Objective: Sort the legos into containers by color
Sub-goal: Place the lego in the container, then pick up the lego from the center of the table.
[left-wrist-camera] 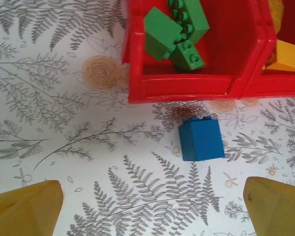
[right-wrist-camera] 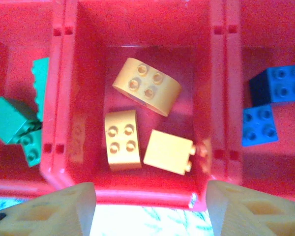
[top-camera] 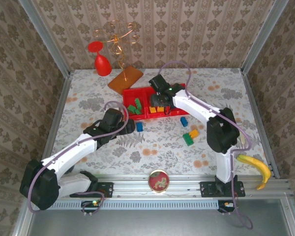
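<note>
The red tray (top-camera: 139,90) lies at mid-table with three compartments. Green legos (left-wrist-camera: 179,32) fill the left one and blue legos (right-wrist-camera: 270,93) the right one. The middle one holds three orange-yellow legos (right-wrist-camera: 122,139), and my right gripper (right-wrist-camera: 150,209) hovers open and empty over its near wall (right-wrist-camera: 137,189). My left gripper (left-wrist-camera: 155,209) is open just short of a blue lego (left-wrist-camera: 201,140) that sits on the cloth in front of the tray (left-wrist-camera: 182,88). Blue (top-camera: 184,121), orange-yellow (top-camera: 193,132) and green (top-camera: 188,139) legos lie loose to the right.
A red goblet (top-camera: 101,61) and an orange-brown board (top-camera: 125,78) stand behind the tray. A banana (top-camera: 255,167) lies at the near right corner. A round tin (top-camera: 158,180) rests on the front rail between the arm bases.
</note>
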You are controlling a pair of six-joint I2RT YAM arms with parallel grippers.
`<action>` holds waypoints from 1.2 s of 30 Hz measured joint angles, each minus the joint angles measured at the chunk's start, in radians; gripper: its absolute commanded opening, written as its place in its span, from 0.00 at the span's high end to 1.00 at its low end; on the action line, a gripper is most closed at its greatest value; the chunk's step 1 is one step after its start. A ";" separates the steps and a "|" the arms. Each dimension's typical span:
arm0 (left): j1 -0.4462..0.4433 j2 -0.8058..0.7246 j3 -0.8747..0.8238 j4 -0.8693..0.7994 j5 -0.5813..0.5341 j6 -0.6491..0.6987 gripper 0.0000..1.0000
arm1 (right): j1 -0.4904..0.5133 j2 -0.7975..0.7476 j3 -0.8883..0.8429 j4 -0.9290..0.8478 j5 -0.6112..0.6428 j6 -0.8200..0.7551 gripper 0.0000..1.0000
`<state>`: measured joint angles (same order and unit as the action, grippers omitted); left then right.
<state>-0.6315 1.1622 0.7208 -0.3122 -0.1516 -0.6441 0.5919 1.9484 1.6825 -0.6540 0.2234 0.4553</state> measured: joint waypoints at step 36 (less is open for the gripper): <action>-0.171 0.430 0.236 0.006 -0.044 -0.045 0.28 | -0.077 -0.691 -0.678 0.022 0.167 0.224 0.00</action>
<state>-0.8024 1.5917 0.9565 -0.3061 -0.1959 -0.6888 0.5144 1.2572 1.0042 -0.6319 0.3901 0.6796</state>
